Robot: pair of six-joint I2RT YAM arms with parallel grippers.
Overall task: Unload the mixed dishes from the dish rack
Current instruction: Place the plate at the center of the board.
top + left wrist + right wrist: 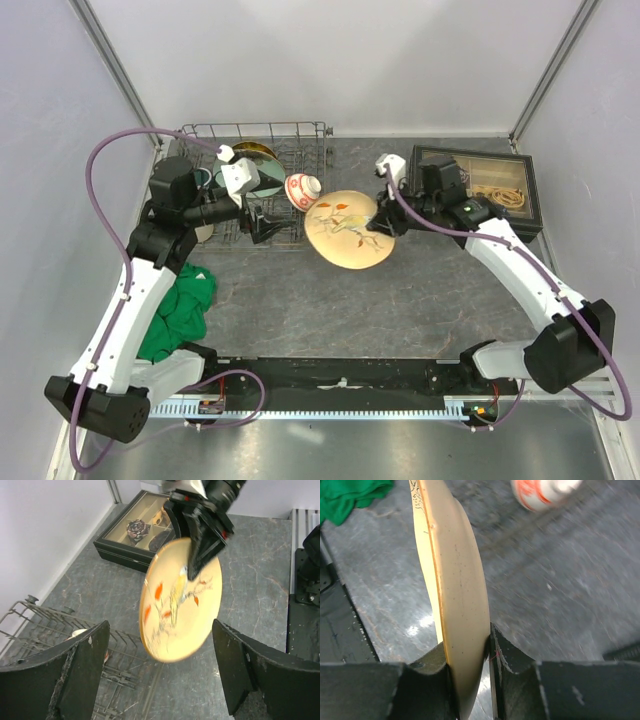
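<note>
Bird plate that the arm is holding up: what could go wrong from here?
The right gripper pinches the cream plate only at its rim, in the air, so it could slip and fall. The small red-and-white bowl and the open left gripper are close by; a swing could knock them.

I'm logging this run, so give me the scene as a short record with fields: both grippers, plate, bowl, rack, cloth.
left gripper: open, empty, over the rack's near right part
right gripper: shut on the bird plate's rim
bird plate: held on edge, tilted, right of the rack
bowl: red and white, at the rack's right end
rack: holds other dishes, partly hidden by the left arm
cloth: green, on the table by the left arm
</note>
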